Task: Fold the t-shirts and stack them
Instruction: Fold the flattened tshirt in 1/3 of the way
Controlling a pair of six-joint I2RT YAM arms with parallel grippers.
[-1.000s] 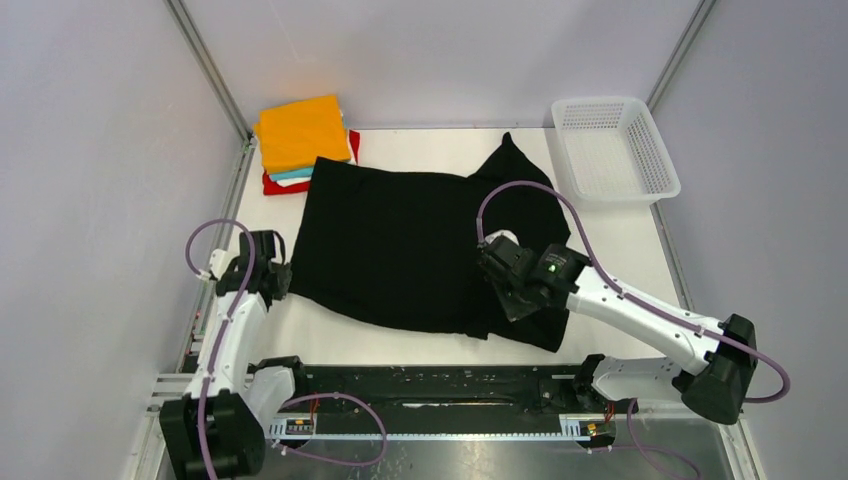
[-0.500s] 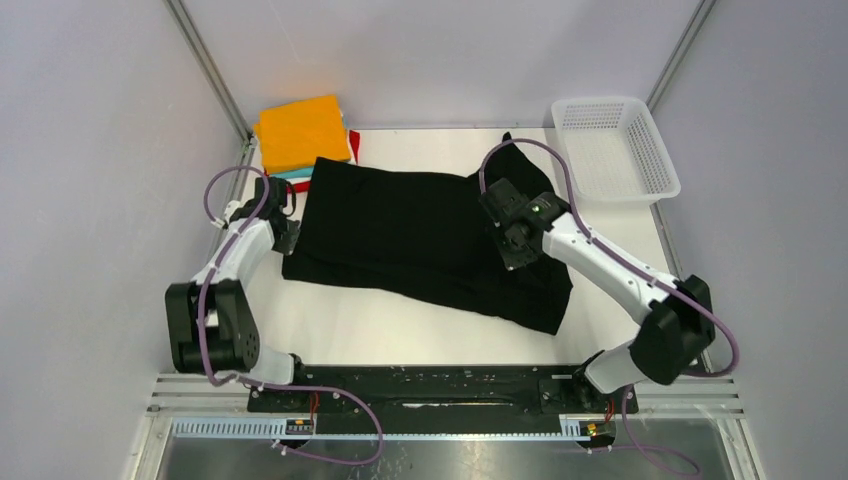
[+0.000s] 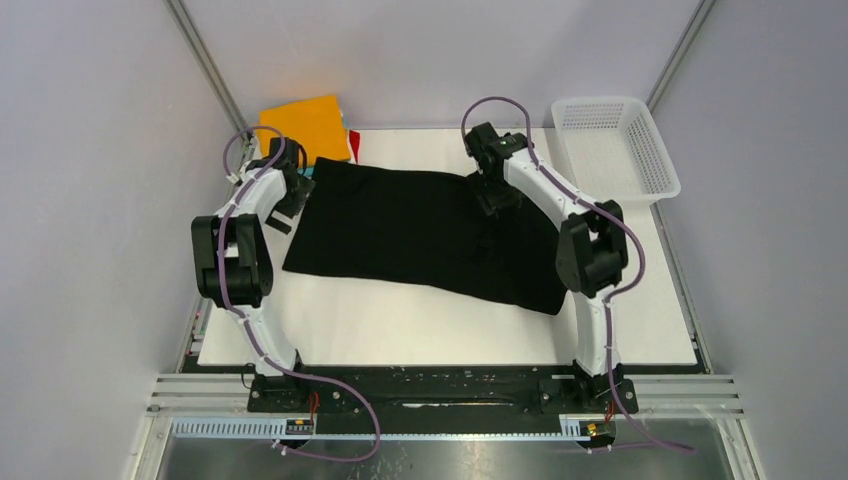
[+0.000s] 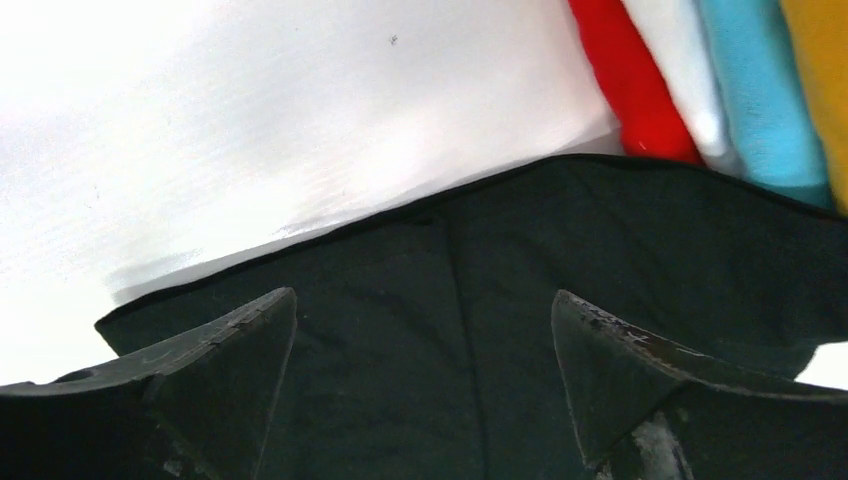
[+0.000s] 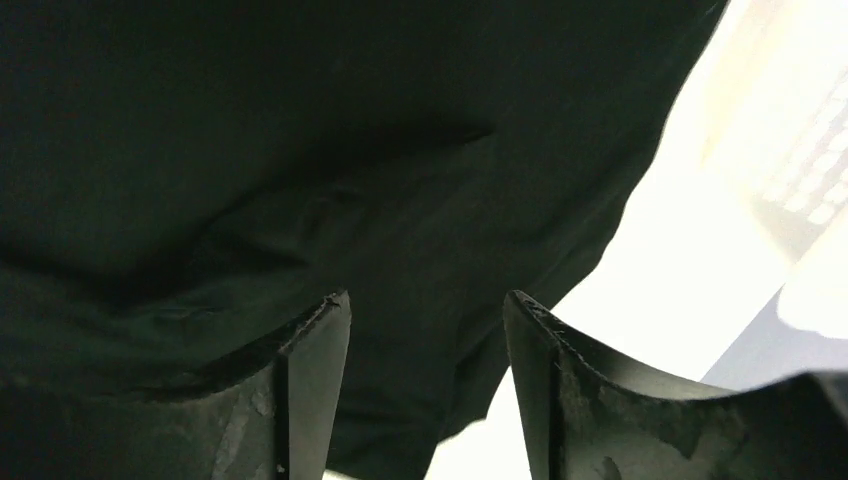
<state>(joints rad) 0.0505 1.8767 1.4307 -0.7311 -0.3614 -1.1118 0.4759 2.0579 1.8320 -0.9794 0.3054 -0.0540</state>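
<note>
The large black t-shirt (image 3: 420, 230) lies folded over on the white table (image 3: 420, 325), a wide band reaching from back left to right. My left gripper (image 3: 296, 192) hovers open over the middle of its left edge, and the cloth (image 4: 500, 260) lies flat below the left gripper (image 4: 425, 310), not pinched. My right gripper (image 3: 497, 195) is open above the shirt's far right part (image 5: 300, 120), with nothing in the right gripper (image 5: 425, 300). Folded t-shirts sit stacked at the back left with orange (image 3: 305, 120) on top; red (image 4: 630, 80), white (image 4: 680, 70) and teal (image 4: 760, 90) layers show edge-on.
A white plastic mesh basket (image 3: 615, 145) stands at the back right corner, close to my right arm. Grey walls and metal frame posts close in the table on three sides. The black base rail (image 3: 430, 385) runs along the near edge.
Both arms swept from the near side to the far side, carrying the black shirt's near edge over itself. Both grippers were shut on the cloth and have now opened and released it.
</note>
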